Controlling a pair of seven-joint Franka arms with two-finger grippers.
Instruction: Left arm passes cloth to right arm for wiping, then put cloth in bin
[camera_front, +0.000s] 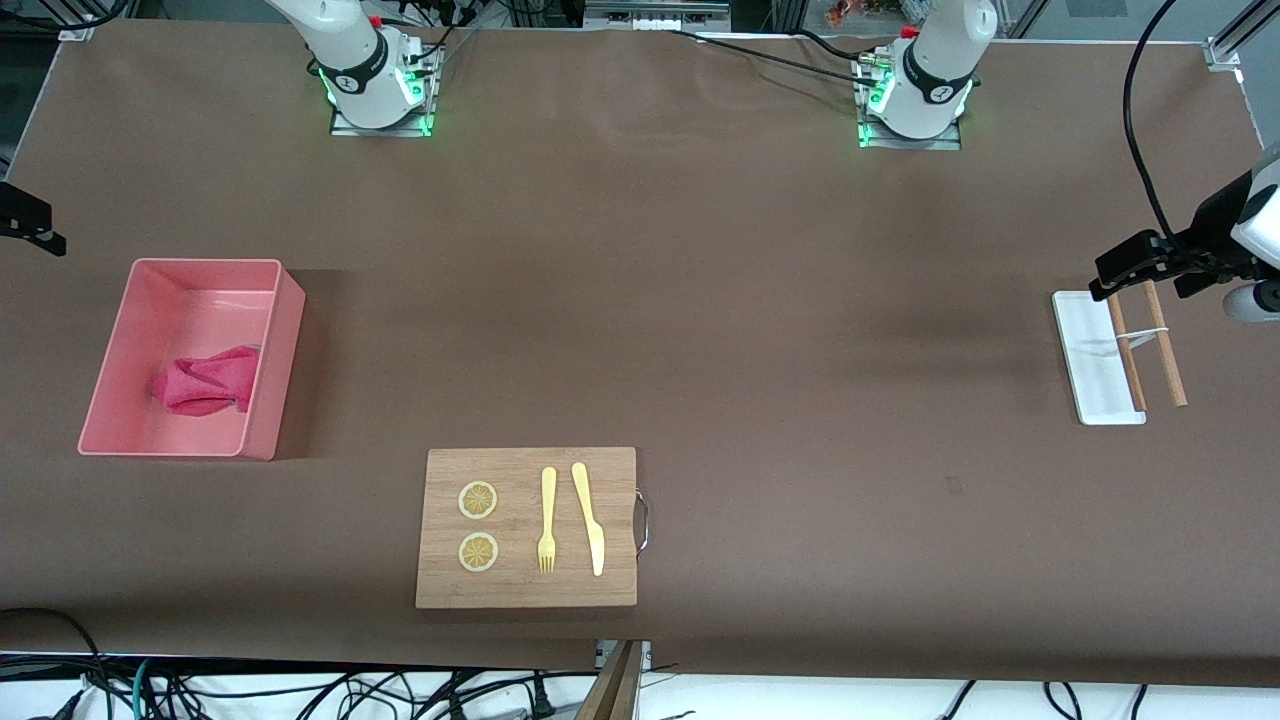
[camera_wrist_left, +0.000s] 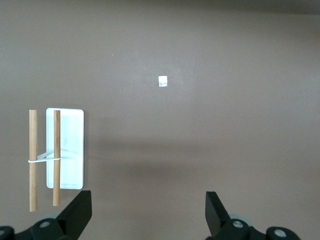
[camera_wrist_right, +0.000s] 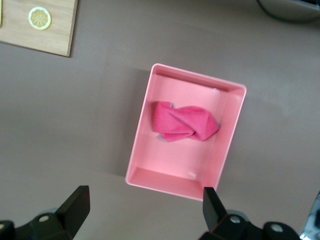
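Note:
The pinkish-red cloth (camera_front: 205, 382) lies crumpled inside the pink bin (camera_front: 278, 350), toward the right arm's end of the table. In the right wrist view the cloth (camera_wrist_right: 185, 122) sits in the middle of the bin (camera_wrist_right: 172, 181). My right gripper (camera_wrist_right: 145, 205) is open and empty, high over the table beside the bin. My left gripper (camera_front: 1125, 275) is open and empty at the left arm's end of the table, high up beside a white tray (camera_front: 1095, 365). In the left wrist view it (camera_wrist_left: 148, 210) hangs over bare table.
Two wooden sticks (camera_front: 1160, 340) tied with a white band run lengthwise along the white tray (camera_wrist_left: 70, 150). A wooden board (camera_front: 527, 527) with two lemon slices, a yellow fork and a yellow knife lies near the front camera. A small white tag (camera_wrist_left: 162, 81) lies on the brown table.

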